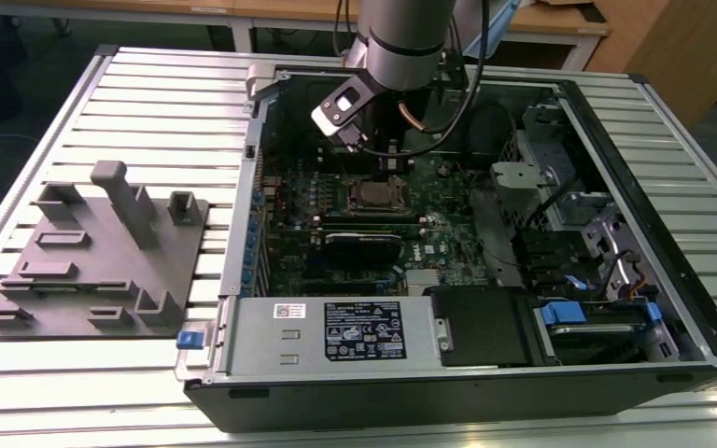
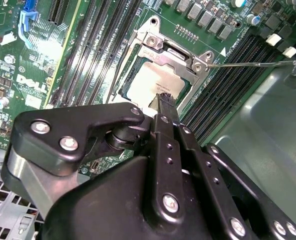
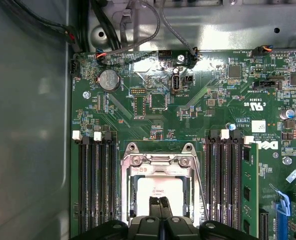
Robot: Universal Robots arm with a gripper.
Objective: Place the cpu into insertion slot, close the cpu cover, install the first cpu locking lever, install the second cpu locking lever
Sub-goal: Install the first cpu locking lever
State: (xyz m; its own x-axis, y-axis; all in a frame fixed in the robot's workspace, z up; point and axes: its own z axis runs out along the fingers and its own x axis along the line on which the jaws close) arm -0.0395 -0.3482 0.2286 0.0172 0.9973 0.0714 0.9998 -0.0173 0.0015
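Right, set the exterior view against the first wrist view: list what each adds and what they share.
Exterior view: the grey fixture block on the slatted table, the whole computer case and its labelled power supply. First wrist view: the round coin battery and the white tabs on the memory slots. Both: the gripper, shut, over the cpu on the green board.
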